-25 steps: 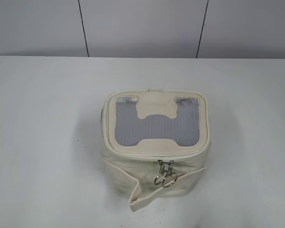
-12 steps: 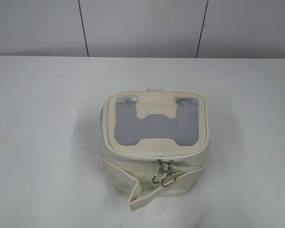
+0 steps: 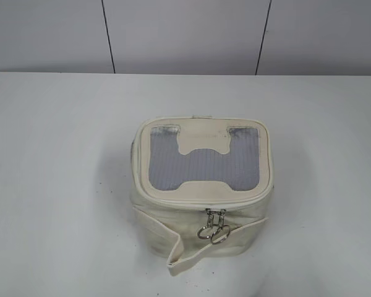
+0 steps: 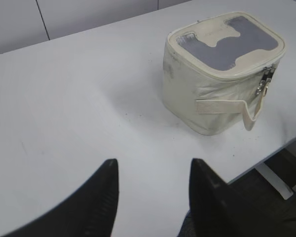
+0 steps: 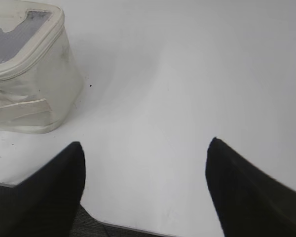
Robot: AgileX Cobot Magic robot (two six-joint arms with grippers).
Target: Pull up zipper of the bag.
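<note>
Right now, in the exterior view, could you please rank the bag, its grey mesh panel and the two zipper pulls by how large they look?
1. bag
2. grey mesh panel
3. zipper pulls; the two look alike, so I would not rank one over the other.

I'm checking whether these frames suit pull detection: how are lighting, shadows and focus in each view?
Exterior view: even, soft light, only a faint shadow around the bag; the zipper pulls look sharp. Left wrist view: bag clear, the left gripper dark and soft-edged. Right wrist view: the right gripper blurred, bag cropped at the left edge.

One bag (image 3: 201, 185), seemingly two zipper pulls (image 3: 213, 226).
</note>
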